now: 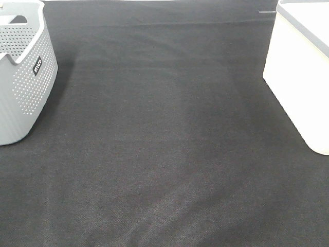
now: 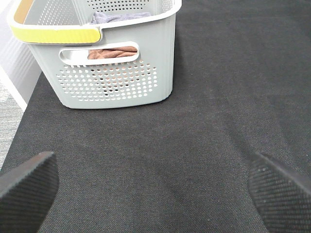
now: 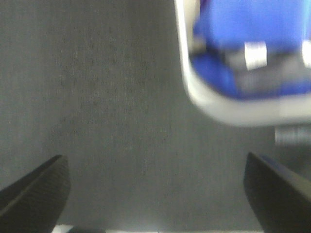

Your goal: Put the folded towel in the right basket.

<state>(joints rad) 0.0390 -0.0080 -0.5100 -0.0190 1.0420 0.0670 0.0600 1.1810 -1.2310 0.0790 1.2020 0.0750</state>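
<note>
the white right basket [image 1: 298, 77] stands at the table's right edge, blue cloth [image 3: 252, 29] blurred inside.

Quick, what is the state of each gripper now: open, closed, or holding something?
Left gripper: open, fingers wide apart, holding nothing.
Right gripper: open, fingers wide apart, holding nothing.

Left gripper [image 2: 154, 194] has its two dark fingertips [image 2: 26, 187] spread wide apart with nothing between them, just hovering over the black cloth [image 2: 194, 121]. Straight out ahead of it and off toward one finger's side sits a grey perforated basket [image 2: 114, 82] with a yellow strip [image 2: 60, 34] on its rim. Through the handle slot you can spot a brownish-orange towel [image 2: 112, 52], plus something purplish-grey [image 2: 119, 17] bunched further in.
</note>
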